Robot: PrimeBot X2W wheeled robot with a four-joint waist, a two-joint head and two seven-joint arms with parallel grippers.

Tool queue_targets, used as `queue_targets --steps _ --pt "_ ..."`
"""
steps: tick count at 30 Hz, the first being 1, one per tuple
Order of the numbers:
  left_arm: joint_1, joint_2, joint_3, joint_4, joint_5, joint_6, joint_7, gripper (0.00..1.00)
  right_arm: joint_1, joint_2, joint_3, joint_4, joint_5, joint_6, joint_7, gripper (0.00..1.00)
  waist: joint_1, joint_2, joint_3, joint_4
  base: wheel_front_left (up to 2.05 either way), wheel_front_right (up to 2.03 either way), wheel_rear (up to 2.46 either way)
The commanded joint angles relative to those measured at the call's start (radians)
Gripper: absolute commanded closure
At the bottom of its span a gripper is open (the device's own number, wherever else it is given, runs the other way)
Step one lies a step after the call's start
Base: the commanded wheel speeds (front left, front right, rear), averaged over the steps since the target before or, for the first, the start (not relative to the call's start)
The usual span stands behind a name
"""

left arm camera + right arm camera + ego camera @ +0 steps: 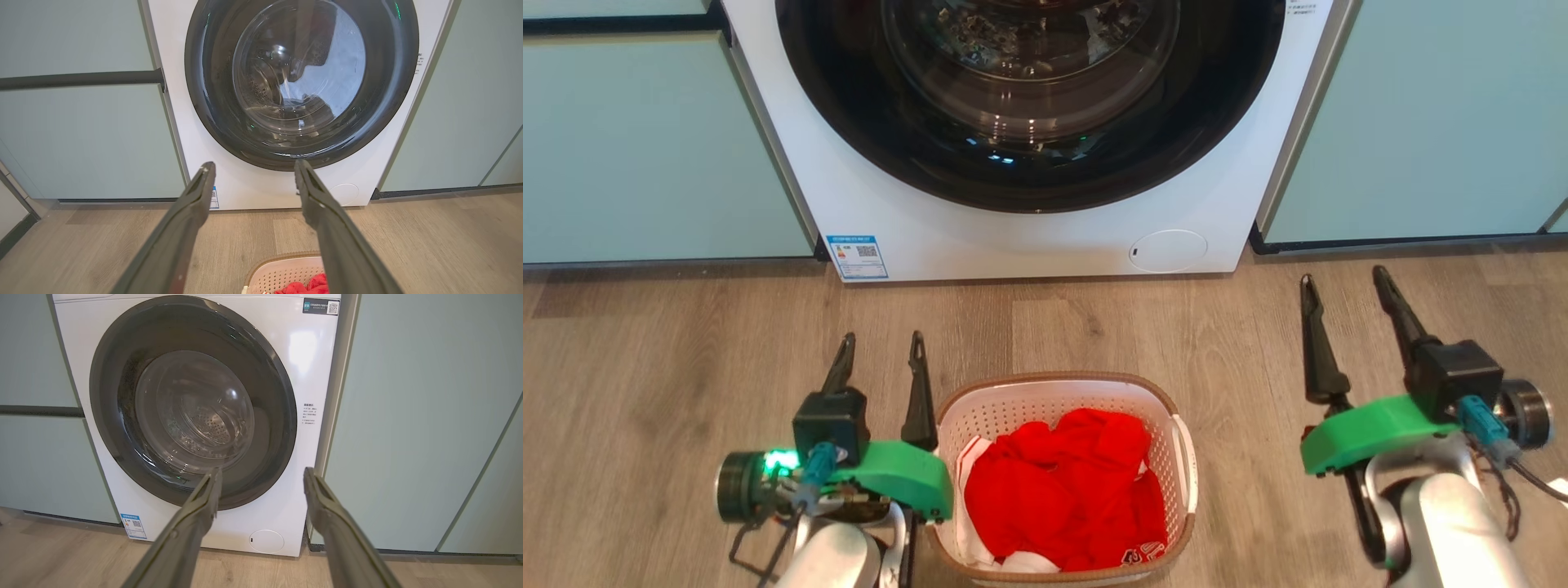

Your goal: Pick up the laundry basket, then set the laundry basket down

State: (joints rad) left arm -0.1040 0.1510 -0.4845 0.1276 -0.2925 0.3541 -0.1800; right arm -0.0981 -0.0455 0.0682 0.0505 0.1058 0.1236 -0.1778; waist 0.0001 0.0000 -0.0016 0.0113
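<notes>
The laundry basket (1062, 392), white and perforated with a brown woven-look rim, stands on the wood floor between my two arms, holding a red garment (1066, 498) over some white cloth. Its far rim (282, 258) peeks in at the bottom of the left wrist view. My left gripper (884, 343) is open just off the basket's left side, its inner finger close by the rim, with nothing held. My right gripper (1343, 278) is open well to the basket's right, above the floor. Both wrist views show open, empty fingers, the left pair (253, 165) and the right pair (261, 470).
A white front-loading washing machine (1029, 237) with a dark round door stands straight ahead, its door shut. Pale green cabinet fronts (645, 147) flank it on both sides. Bare wood floor (1094, 318) lies between the basket and the machine.
</notes>
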Motion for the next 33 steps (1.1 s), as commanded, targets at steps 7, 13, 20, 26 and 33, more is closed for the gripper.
queue_targets --steps 7,13,20,26,33 --pt "-0.048 -0.025 0.077 -0.094 0.017 -0.028 -0.034 0.0 -0.044 -0.003 0.015 -0.058 -0.075 0.006 -0.036 0.0 -0.0001 0.0 0.004 -0.003 0.0 0.0 0.0" --pt "-0.033 -0.076 0.181 -0.146 0.09 -0.052 -0.054 0.0 -0.048 -0.004 0.009 -0.085 -0.097 0.007 -0.056 0.0 -0.0001 0.0 0.006 -0.01 0.0 0.0 0.0" --pt "-0.003 -0.096 0.229 -0.125 0.126 -0.157 -0.075 0.0 -0.037 -0.005 0.033 0.0 -0.098 0.007 -0.077 0.0 -0.0001 0.0 0.002 -0.014 0.0 0.0 0.0" --pt "0.018 -0.1 0.276 -0.015 0.095 -0.202 -0.082 0.0 -0.04 -0.005 0.058 0.101 -0.071 0.007 -0.084 0.0 -0.0001 0.0 -0.001 -0.019 0.0 0.0 0.0" --pt "0.021 -0.101 0.283 0.069 0.006 -0.24 -0.082 0.0 -0.046 -0.005 0.048 0.144 -0.069 0.007 -0.084 0.0 -0.0001 0.0 -0.002 -0.026 0.0 0.0 0.0"
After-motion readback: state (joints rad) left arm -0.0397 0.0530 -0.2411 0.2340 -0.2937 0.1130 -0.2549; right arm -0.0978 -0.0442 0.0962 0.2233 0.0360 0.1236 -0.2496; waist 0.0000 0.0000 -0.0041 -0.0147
